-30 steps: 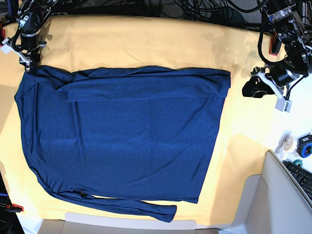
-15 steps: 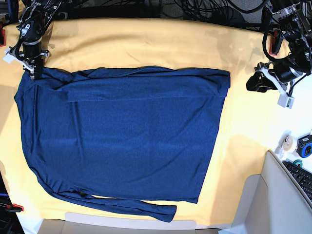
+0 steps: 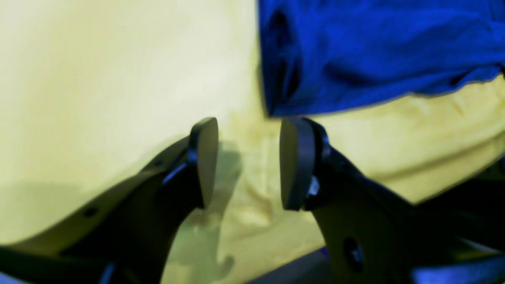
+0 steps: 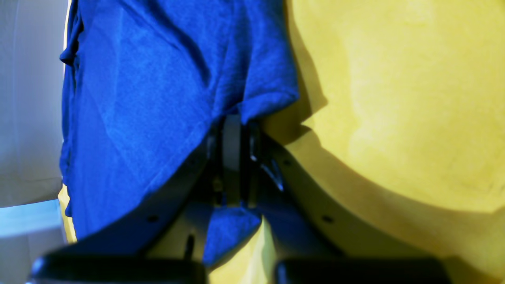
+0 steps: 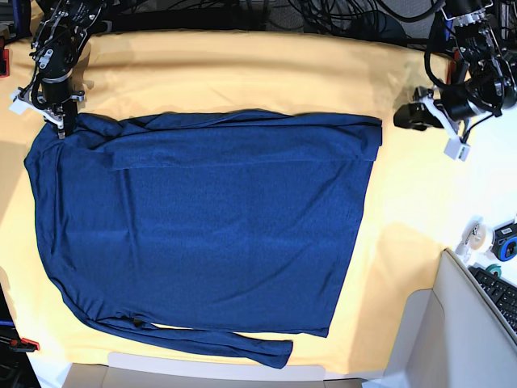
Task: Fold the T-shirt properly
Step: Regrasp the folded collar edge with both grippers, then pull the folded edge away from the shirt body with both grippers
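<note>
One dark navy blue long-sleeved knit T-shirt lies spread flat on my yellow-clothed worktop, with its upper edge folded over and one sleeve lying along its lower edge. I have two end effectors. My right end effector is clenched on the shirt's corner at the far left in the base view. My left end effector hovers released just beside the opposite corner, its fingers apart with only yellow cloth between them. A black keyboard sits off the cloth.
</note>
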`<state>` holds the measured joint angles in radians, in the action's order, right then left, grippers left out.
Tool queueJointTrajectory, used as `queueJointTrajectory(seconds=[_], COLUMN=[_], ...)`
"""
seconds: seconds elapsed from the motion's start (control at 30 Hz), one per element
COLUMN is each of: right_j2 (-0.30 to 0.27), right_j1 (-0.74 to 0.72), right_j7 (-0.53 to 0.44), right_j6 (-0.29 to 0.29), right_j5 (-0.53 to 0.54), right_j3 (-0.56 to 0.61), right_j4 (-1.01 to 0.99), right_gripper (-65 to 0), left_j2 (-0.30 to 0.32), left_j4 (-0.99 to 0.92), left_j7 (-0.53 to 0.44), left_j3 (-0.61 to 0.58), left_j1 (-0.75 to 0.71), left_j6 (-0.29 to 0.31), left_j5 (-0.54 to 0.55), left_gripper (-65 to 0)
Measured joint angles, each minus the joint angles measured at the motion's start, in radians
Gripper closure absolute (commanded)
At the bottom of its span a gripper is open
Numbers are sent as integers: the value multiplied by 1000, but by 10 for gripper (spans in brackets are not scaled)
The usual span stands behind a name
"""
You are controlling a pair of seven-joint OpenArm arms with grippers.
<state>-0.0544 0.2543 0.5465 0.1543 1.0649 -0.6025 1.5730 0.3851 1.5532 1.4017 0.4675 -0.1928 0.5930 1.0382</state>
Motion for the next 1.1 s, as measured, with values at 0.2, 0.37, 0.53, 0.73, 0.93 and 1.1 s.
queueJointTrajectory(seconds=[0.2,0.37,0.53,0.73,0.93,1.1], right_j2=[2,2,2,2,2,2], right_j1=[0,0,0,0,0,0], right_j7=[0,0,-1,-1,-1,-1], right_j6=[0,0,0,0,-2,-4], right_j5=[-1,-6,-7,-7,-7,-7], right_j3=[0,0,0,0,0,0], right_j4=[-1,-1,-1,-1,-1,-1], right_gripper=[-2,-2,-2,-2,-2,-2], left_j2=[-42,-52,-53,-63,-89,-106], left_j4=[-66,-66,-66,-67,-67,-67], left_j7=[-7,-3,-2,1,-3,-15], left_j3=[4,3,2,2,-92,-118], left_j1=[3,19,55,82,85,92], left_j6=[-1,2,2,1,-1,0], left_j5=[-4,0,-7,-8,-6,-6], left_gripper=[-258,-310,-369,-370,-370,-370])
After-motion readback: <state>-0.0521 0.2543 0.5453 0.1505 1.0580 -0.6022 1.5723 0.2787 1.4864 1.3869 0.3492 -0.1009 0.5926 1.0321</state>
